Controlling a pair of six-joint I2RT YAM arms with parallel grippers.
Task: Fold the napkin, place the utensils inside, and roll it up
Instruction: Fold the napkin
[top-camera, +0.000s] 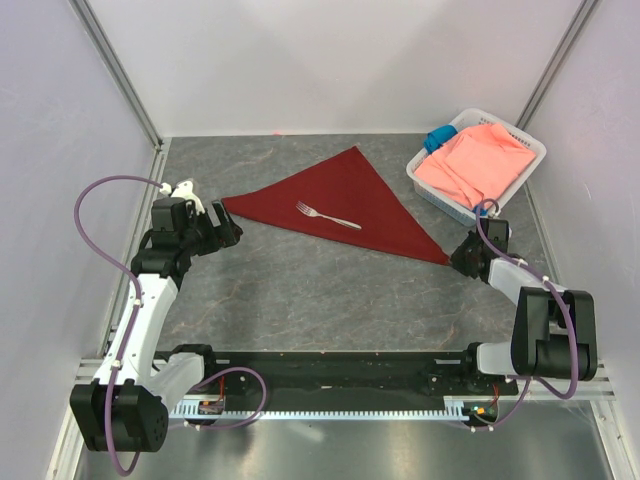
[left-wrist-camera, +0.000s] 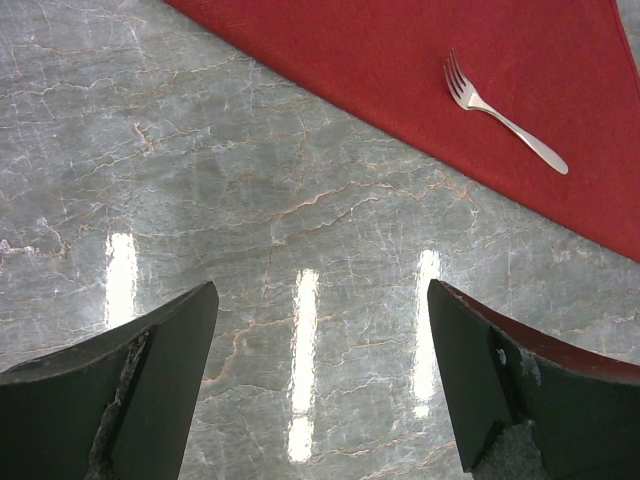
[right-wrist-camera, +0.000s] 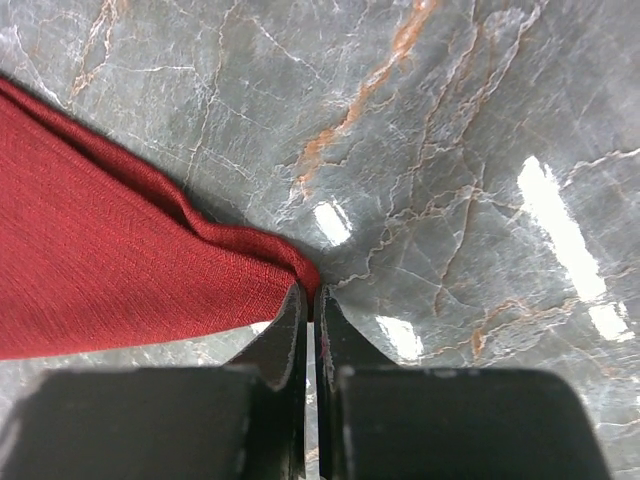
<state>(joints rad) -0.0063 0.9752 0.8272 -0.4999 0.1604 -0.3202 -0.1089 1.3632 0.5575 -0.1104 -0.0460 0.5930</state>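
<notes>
The maroon napkin (top-camera: 340, 203) lies folded into a triangle on the grey marbled table. A silver fork (top-camera: 327, 216) lies on its middle, tines to the left; it also shows in the left wrist view (left-wrist-camera: 503, 112) on the napkin (left-wrist-camera: 420, 70). My left gripper (top-camera: 228, 230) is open and empty, just off the napkin's left corner. My right gripper (top-camera: 457, 258) is shut on the napkin's right corner; in the right wrist view the gripper (right-wrist-camera: 312, 300) pinches the bunched corner of the napkin (right-wrist-camera: 120, 260) between its jaws.
A white basket (top-camera: 430, 186) stands at the back right, holding a salmon-pink cloth (top-camera: 475, 160) and a small blue cloth (top-camera: 437, 138). Grey walls and metal frame posts enclose the table on three sides.
</notes>
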